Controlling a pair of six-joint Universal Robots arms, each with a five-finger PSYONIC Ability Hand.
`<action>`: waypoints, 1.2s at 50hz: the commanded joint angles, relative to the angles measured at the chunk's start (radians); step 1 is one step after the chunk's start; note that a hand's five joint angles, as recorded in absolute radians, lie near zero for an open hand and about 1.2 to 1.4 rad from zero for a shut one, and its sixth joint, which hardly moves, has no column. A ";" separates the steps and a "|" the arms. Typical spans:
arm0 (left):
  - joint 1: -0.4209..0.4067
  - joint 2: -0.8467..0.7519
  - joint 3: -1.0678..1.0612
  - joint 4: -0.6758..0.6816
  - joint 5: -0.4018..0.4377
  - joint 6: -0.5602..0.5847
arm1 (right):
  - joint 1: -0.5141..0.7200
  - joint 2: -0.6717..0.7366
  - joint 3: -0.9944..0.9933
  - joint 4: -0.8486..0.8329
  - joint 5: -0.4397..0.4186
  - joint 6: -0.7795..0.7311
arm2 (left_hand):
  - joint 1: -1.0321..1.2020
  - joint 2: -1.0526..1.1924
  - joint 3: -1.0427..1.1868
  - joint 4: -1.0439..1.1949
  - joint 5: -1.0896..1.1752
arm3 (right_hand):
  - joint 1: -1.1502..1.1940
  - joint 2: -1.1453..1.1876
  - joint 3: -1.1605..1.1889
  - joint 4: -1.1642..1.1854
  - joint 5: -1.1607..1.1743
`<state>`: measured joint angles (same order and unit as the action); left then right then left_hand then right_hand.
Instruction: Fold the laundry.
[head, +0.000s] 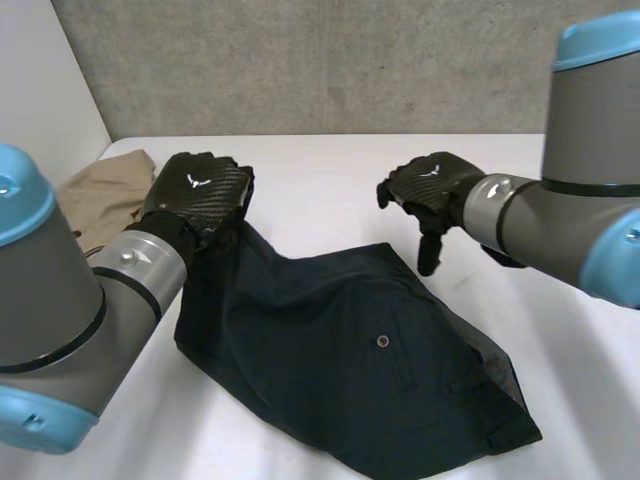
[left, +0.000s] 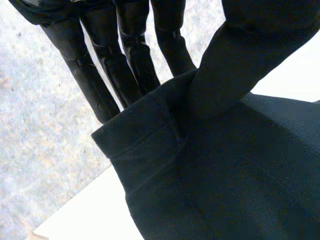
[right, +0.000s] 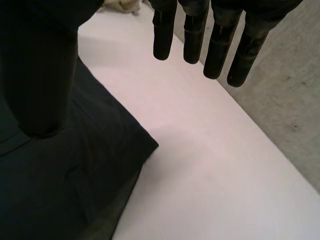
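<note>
Partly in left hand (head: 195, 190): garment (head: 350, 350) (dark)

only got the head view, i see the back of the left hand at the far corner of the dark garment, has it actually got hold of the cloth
Observer: Yes. In its wrist view the left hand has the hemmed edge of the dark garment lying over its straight fingers, with the thumb pressed on top, so the cloth is pinched.
Operator: ok and is the right one holding anything
Observer: No. In its wrist view the right hand has straight fingers held apart from the thumb, with nothing between them. Below its fingertips is bare table, just beside the garment's edge.
</note>
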<state>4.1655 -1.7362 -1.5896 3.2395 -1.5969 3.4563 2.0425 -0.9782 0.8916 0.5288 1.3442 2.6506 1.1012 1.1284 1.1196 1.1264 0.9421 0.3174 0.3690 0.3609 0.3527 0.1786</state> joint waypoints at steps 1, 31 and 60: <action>-0.005 0.095 -0.052 0.000 0.002 0.004 | -0.004 0.180 -0.161 0.037 -0.118 0.074 | 0.193 0.166 0.174 0.168 0.177 | 0.038 -0.014 -0.006 0.002 0.002; -0.005 0.150 -0.082 0.005 0.000 0.004 | 0.012 0.382 -0.353 0.145 -0.165 0.075 | 0.190 0.163 0.171 0.165 0.174 | 1.079 1.027 1.035 1.044 1.043; 0.021 0.093 -0.069 0.005 0.000 0.001 | -0.031 0.076 -0.106 -0.004 -0.095 0.008 | 0.193 0.166 0.174 0.168 0.177 | 0.014 -0.037 -0.029 -0.021 -0.021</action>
<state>4.1980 -1.6630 -1.6541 3.2497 -1.5937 3.4554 2.0023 -0.9967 0.8752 0.6328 1.2188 2.5939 1.1012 1.1284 1.1196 1.1258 0.9421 0.3768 0.4247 0.4385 0.4435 0.2698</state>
